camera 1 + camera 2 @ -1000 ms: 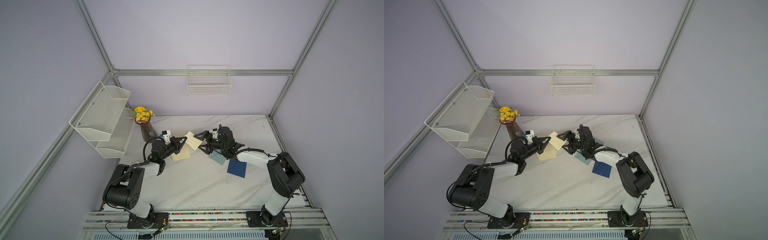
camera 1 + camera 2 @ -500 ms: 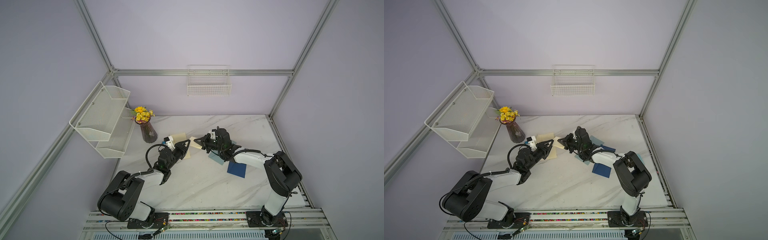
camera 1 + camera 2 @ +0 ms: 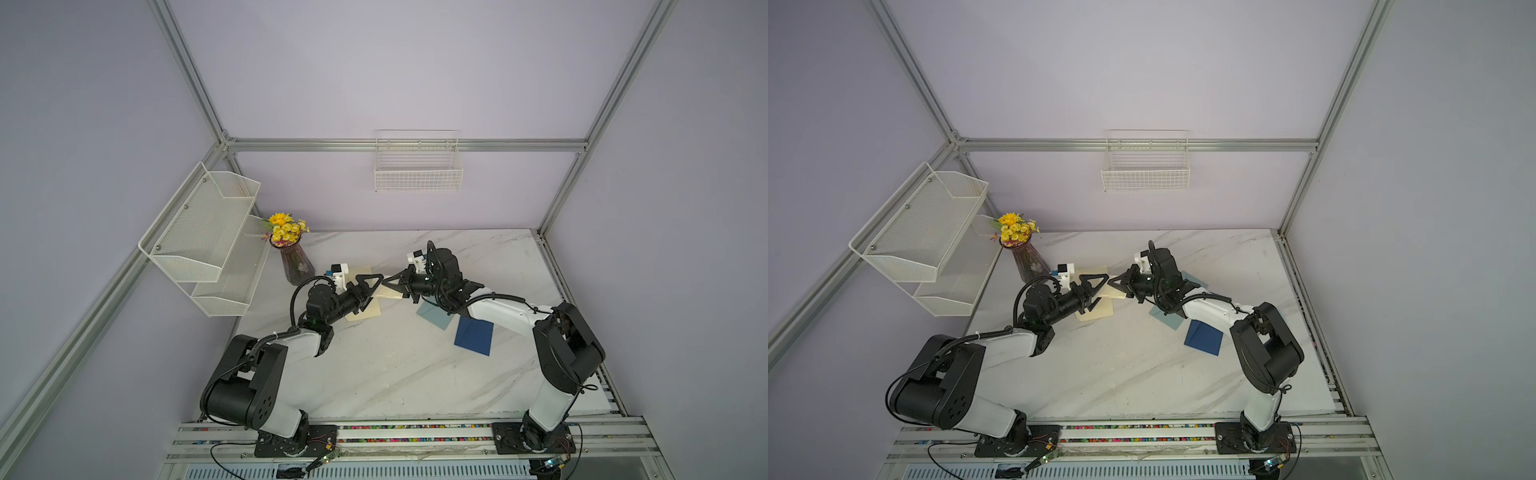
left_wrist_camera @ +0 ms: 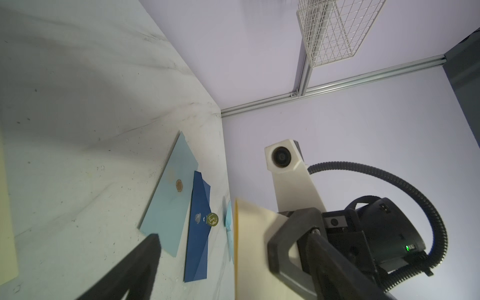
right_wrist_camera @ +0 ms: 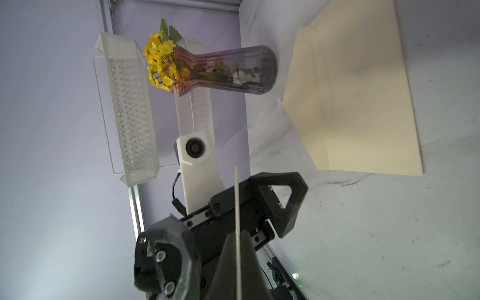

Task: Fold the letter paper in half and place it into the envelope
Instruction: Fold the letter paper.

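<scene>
right wrist view: right gripper (image 5: 237,249) pinches the letter paper (image 5: 235,197) edge-on, bite depth unclear; left gripper (image 3: 370,292) spread wide. the sheet may slip.

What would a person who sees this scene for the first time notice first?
Probably the middle of the white marble table, where the right gripper is shut on a stiff cream sheet held off the table, with the left gripper open just beside it. Next comes the glass vase of yellow flowers at the back near the left arm, then a light blue envelope and a dark blue envelope lying by the right arm.
</scene>
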Controlling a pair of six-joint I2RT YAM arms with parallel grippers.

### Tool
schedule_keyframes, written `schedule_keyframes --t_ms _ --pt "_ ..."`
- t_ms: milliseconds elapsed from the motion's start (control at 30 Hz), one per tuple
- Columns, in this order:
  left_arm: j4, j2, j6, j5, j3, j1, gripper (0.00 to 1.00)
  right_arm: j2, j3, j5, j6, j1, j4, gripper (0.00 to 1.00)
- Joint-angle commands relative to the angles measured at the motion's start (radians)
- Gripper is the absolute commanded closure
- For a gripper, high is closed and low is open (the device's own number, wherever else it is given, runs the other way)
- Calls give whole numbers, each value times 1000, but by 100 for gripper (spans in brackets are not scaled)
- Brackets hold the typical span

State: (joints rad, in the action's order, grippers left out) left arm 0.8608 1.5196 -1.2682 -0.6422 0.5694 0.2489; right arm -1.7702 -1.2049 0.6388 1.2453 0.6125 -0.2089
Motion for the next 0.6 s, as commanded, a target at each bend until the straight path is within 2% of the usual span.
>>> schedule_keyframes --t_ms 0,167,400,567 --pt "19 12 73 -188 56 -37 20 32 -36 91 -91 1 78 100" --pt "13 23 89 -259 93 -76 33 40 -32 119 -101 1 85 100" --pt "48 54 75 -336 106 -82 65 37 -40 135 -108 2 83 100" --pt "58 54 69 -356 83 -82 71 27 -54 139 -110 1 83 100"
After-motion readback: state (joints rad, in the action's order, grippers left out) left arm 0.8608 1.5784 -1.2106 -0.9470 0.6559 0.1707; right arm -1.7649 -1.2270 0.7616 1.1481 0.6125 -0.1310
